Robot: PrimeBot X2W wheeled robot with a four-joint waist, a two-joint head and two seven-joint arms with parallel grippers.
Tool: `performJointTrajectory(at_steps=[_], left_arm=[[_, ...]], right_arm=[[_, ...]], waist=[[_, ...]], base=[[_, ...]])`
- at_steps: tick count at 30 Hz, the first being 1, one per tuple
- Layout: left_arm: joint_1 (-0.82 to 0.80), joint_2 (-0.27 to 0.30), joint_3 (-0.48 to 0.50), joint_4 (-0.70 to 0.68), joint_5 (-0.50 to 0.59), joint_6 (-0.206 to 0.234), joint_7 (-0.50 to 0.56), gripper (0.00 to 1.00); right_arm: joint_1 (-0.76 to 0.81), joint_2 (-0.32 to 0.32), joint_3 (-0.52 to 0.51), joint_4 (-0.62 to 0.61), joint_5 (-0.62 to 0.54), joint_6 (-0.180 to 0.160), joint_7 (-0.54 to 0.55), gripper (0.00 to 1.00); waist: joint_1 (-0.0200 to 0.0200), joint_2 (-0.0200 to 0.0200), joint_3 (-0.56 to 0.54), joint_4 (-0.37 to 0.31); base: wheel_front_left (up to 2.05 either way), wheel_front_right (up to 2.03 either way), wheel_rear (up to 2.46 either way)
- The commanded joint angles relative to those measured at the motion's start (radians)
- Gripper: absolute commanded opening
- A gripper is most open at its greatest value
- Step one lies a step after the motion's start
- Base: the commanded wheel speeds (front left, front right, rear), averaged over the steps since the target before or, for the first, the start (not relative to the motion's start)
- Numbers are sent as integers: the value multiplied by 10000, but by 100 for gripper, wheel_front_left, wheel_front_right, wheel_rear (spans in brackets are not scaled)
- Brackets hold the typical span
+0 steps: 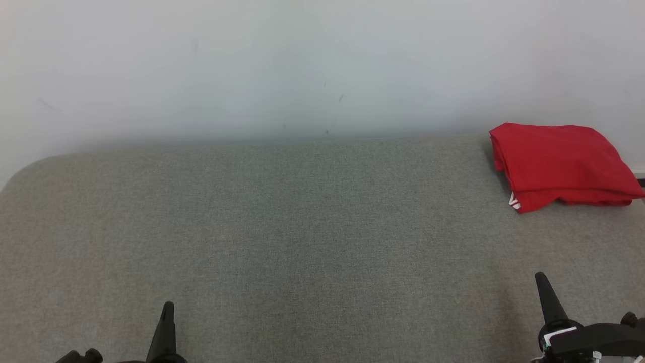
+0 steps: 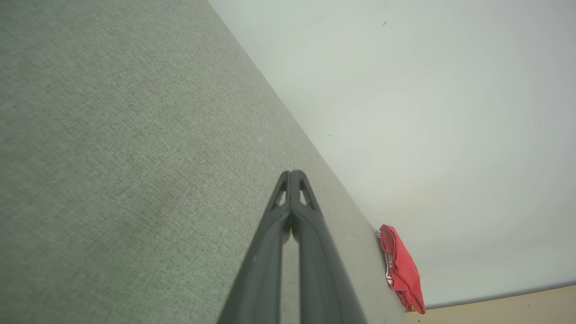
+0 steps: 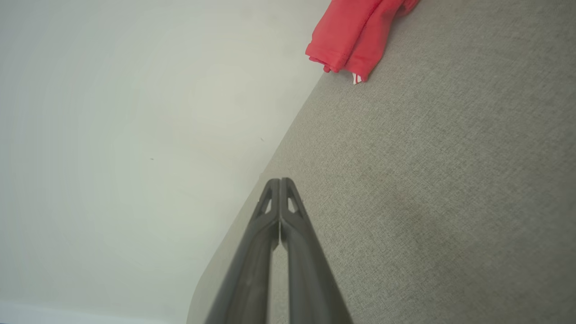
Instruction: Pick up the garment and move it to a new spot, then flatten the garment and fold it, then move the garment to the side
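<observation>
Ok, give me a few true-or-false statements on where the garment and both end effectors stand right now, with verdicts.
1. The red garment lies folded at the far right of the grey fabric surface. True.
2. The left end effector grips the garment. False: it is shut on nothing, well apart from it.
3. The right end effector is open. False: its fingers are pressed together.
4. The garment is nearer the right end effector than the left. True.
5. The garment is spread flat in the middle of the surface. False: it is a folded stack at the far right.
</observation>
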Motion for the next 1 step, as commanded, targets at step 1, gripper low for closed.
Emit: performJointTrajectory(at_steps=[1], left_arm=[[-248,-69,116,-40,-259,-123,43,0]], right_arm=[[-218,-86,-100,-56,373,6,104,0]], waist=[[-1,0,9,11]], base=[[0,0,0]])
